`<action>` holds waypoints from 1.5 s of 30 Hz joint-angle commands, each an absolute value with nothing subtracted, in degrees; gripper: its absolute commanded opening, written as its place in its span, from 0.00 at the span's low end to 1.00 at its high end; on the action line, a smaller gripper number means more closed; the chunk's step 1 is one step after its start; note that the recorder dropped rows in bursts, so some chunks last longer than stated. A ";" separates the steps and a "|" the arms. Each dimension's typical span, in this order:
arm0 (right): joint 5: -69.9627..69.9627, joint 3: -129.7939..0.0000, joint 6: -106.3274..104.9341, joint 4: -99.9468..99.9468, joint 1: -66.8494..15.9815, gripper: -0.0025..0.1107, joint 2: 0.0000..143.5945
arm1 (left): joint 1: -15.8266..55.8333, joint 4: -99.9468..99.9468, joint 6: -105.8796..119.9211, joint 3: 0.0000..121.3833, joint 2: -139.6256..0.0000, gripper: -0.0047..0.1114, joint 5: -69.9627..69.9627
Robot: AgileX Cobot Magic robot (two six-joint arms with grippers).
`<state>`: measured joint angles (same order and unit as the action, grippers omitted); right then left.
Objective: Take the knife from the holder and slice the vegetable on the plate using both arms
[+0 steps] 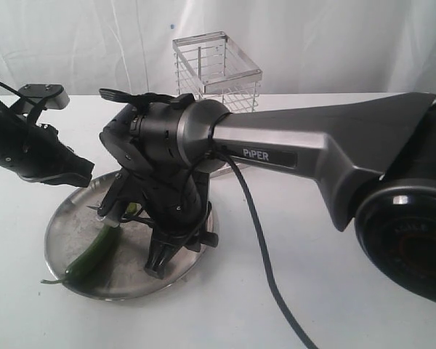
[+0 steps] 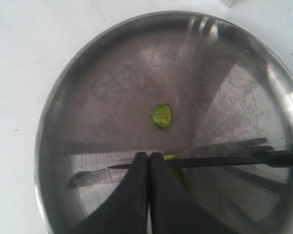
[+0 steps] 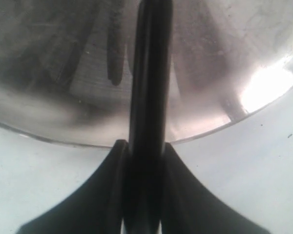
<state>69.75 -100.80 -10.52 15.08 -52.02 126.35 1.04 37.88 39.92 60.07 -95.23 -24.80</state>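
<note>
Right gripper (image 1: 158, 263) hides the knife (image 2: 219, 160) — vegetable (image 1: 94, 258) partly covered.

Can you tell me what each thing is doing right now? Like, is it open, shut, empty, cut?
Knife: out of the holder, blade across the chili.
Right gripper: shut on the knife handle.
Left gripper: fingers together, held above the plate's edge.
Chili pepper: lying on the plate, partly cut.
Chili slice: cut off, lying apart.
Wire holder: upright, looks empty.
Plate: flat on the table.
</note>
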 commanded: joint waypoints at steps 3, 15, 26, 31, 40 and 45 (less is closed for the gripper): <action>69.96 -100.49 -10.71 15.25 -52.20 0.02 125.47 | 1.29 38.41 39.59 59.65 -94.67 0.04 -26.30; 69.96 -100.49 -11.77 15.01 -52.20 0.02 125.58 | 1.29 38.41 39.59 59.65 -94.67 0.04 -26.18; 69.96 -100.49 -11.77 13.81 -52.20 0.02 125.58 | 1.29 38.41 39.59 59.65 -94.67 0.04 -25.94; 69.96 -100.49 -12.39 13.79 -52.20 0.02 125.58 | 1.29 38.41 39.59 59.65 -94.67 0.04 -25.70; 69.96 -99.45 -12.76 14.90 -52.20 0.02 126.93 | 1.29 38.41 39.59 59.42 -94.67 0.04 -25.58; 69.96 -99.45 -12.76 16.28 -52.20 0.02 126.93 | 1.29 38.41 39.42 59.42 -94.67 0.04 -26.31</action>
